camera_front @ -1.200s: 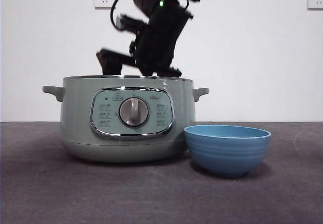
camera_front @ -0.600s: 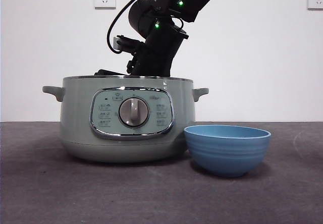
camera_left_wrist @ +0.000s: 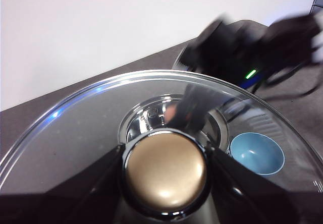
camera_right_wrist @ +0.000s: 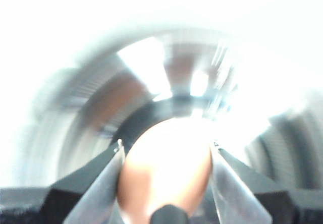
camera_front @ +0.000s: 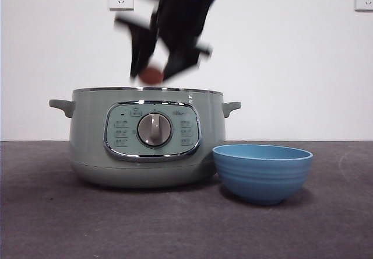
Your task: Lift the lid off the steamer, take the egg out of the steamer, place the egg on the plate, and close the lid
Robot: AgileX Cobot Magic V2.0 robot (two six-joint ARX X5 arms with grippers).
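**Sage-green pot open, egg lifted clear above it**

The sage-green steamer stands open near the middle of the grey table; the blue plate sits just beside its right flank, lower than the held egg. The lid is held apart by the left gripper, jaws clamped on its knob. The right gripper, motion-blurred, hangs above the rim, jaws narrowed around the brown egg, upright between them. The coming move runs sideways and down to the plate.

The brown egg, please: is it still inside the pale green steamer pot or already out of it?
Out. The front view shows the brown egg gripped by the right gripper just above the pale green steamer pot's rim.
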